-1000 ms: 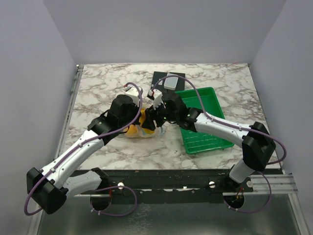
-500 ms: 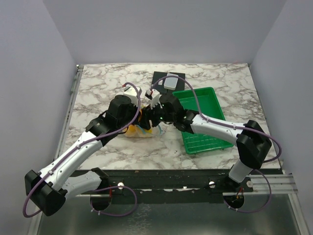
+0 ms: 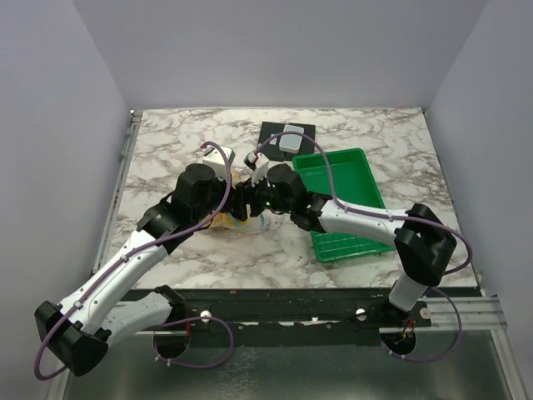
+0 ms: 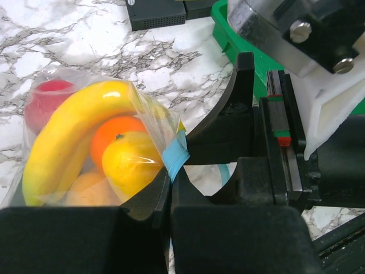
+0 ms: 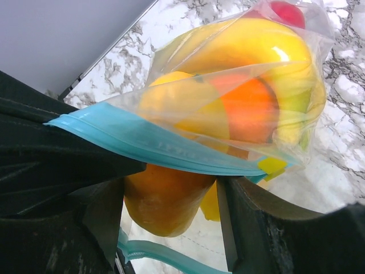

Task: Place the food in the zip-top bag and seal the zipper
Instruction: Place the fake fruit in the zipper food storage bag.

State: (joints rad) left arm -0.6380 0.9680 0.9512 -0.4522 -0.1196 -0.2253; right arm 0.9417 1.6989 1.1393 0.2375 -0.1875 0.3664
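The clear zip-top bag (image 4: 85, 142) lies on the marble between both grippers and also shows in the top view (image 3: 226, 222). It holds the yellow banana bunch (image 4: 68, 131), a red fruit (image 4: 48, 97), an orange one (image 4: 111, 131) and a yellow one (image 4: 128, 162). My left gripper (image 4: 170, 177) is shut on the light-blue zipper strip (image 4: 175, 157) at the bag's mouth. My right gripper (image 5: 171, 194) holds an orange fruit (image 5: 165, 200) between its fingers at the open mouth, between the upper zipper edge (image 5: 154, 142) and the lower edge (image 5: 159, 257).
The green tray (image 3: 350, 242) stands right of the bag, under my right forearm. A black block (image 3: 275, 132) with a small clear container (image 3: 291, 141) on it sits at the back. My right gripper's fingers (image 4: 245, 108) sit close beside my left gripper.
My right gripper has shifted slightly left. My right gripper has moved closer in against the bag's mouth and the left gripper.
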